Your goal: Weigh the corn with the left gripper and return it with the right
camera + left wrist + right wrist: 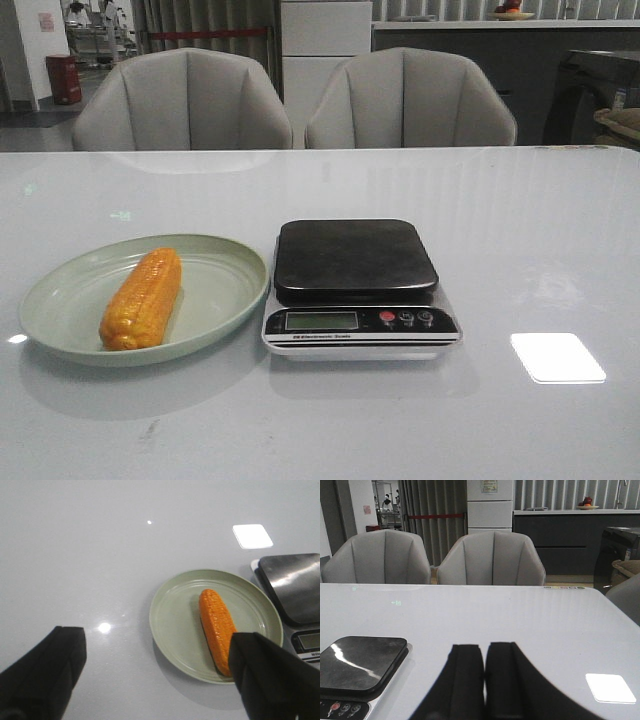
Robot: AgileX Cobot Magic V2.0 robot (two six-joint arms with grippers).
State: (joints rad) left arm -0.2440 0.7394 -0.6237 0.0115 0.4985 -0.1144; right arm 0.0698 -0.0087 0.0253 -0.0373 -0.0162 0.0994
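Observation:
The orange-yellow corn [142,298] lies on a pale green plate [220,262] left of the scale [357,286]. The scale's dark platform is bare. In the left wrist view my left gripper [157,645] is open and empty above the table, its fingers [50,665] wide apart; the corn [216,622] lies beside the right-hand finger, which hides the cob's near end. In the right wrist view my right gripper [485,652] is partly open and empty, low over the table to the right of the scale [360,662]. Neither gripper shows in the front view.
Two grey chairs [185,100] stand behind the table's far edge. A bright light reflection [557,357] lies on the glossy white tabletop [540,230] right of the scale. The plate's rim nearly touches the scale's left side.

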